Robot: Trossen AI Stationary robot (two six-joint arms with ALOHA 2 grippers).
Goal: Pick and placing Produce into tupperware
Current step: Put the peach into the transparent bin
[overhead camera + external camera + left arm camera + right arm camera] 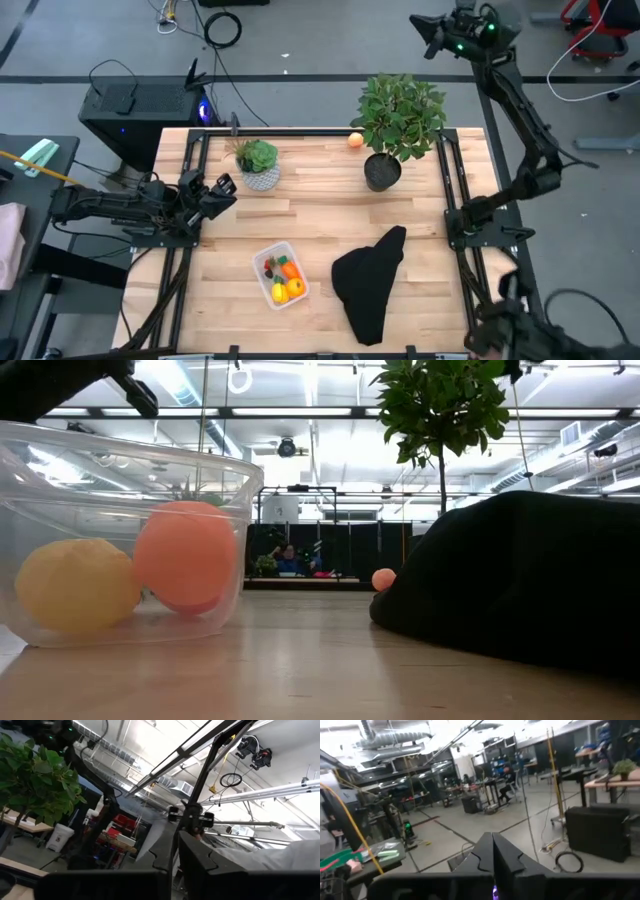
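Two arms, only the left idle. Left pincer (222, 189), fingers together, hangs at the surface's (310, 205) left edge. Tupperware (279, 274) near the front holds produce (283, 278); one orange piece (355, 140) lies at the back. Right pincer (424, 35), fingers together, is raised beyond the far right corner.

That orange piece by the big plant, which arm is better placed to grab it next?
Probably the left. Its claw is shut at the table's left edge, while the right claw is also shut, raised beyond the table's far side. The orange piece lies by the tall plant.
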